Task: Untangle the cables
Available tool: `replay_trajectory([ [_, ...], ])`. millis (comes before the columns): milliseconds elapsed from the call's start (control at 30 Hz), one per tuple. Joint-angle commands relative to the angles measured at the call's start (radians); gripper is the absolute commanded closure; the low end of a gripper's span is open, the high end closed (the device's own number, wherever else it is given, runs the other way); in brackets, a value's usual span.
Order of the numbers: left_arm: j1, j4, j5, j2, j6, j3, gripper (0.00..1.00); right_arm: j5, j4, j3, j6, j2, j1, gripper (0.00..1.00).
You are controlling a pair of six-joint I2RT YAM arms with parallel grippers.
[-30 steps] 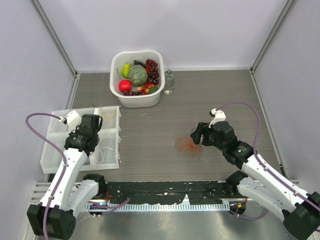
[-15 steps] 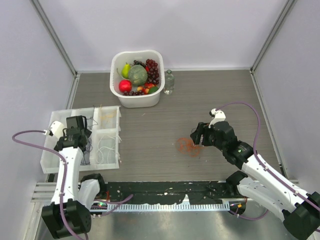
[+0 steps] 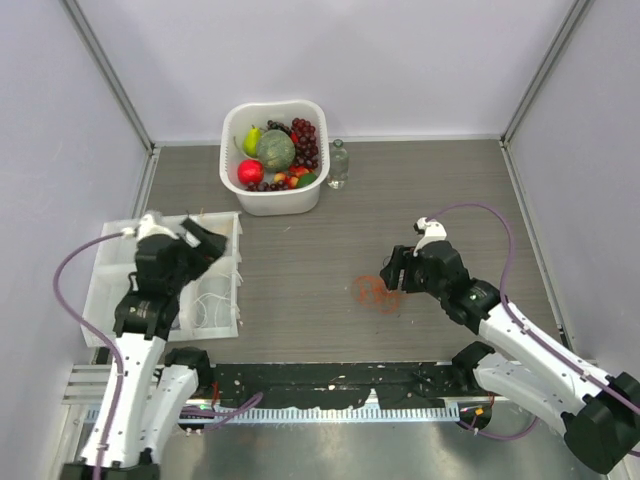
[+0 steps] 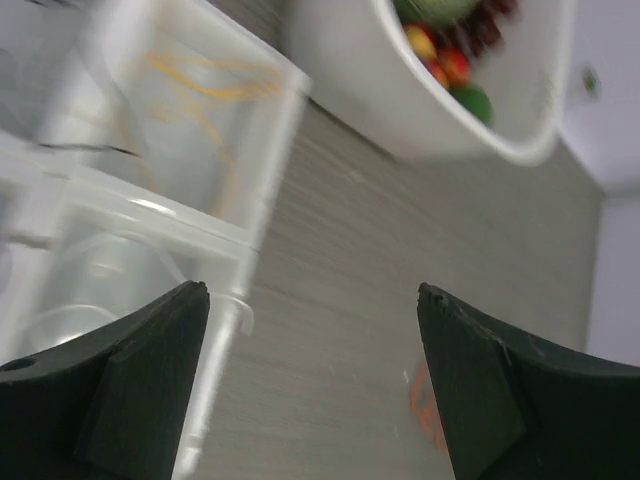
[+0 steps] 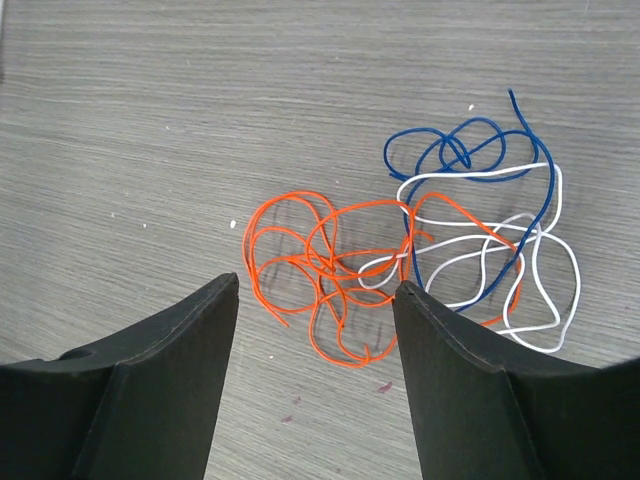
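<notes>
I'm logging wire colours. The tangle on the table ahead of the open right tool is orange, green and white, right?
Not quite: there is no green wire; the third colour is blue. The right wrist view shows the cables as orange, blue and white, lying on the table ahead of the open right tool.

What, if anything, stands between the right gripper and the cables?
Nothing visible does. In the right wrist view the open right gripper hangs just short of the cables, which lie loose on the table. Only wood-grain surface shows in the gap between them.
</notes>
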Motion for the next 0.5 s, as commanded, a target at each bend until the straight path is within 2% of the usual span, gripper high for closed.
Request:
replay_trajectory([
  [0,-0.370,0.208,0.068,-0.006,0.018,-0.036,0.14,0.001,0.032,0.021,0.012,0.057,-0.004,0.34],
  [67,-0.536,0.287,0.004,0.038,0.026,-0.065,0.14,-0.012,0.035,0.028,0.014,0.098,-0.004,0.38],
  [133,-0.677,0.391,-0.003,0.117,0.029,-0.089,0.12,-0.015,0.034,0.034,0.015,0.132,-0.004,0.42],
  [233,-0.869,0.508,-0.050,0.317,0.051,-0.059,0.07,-0.027,0.029,0.044,0.012,0.160,-0.004,0.47],
  [300,-0.976,0.524,-0.084,0.519,0.089,0.027,0.07,-0.039,0.034,0.041,0.011,0.151,-0.004,0.49],
  [367,-1.006,0.525,-0.060,0.660,0.098,0.100,0.09,-0.036,0.037,0.034,0.009,0.129,-0.004,0.51],
  [467,-1.010,0.525,0.011,0.890,0.109,0.235,0.23,-0.030,0.038,0.022,0.014,0.089,-0.004,0.55],
])
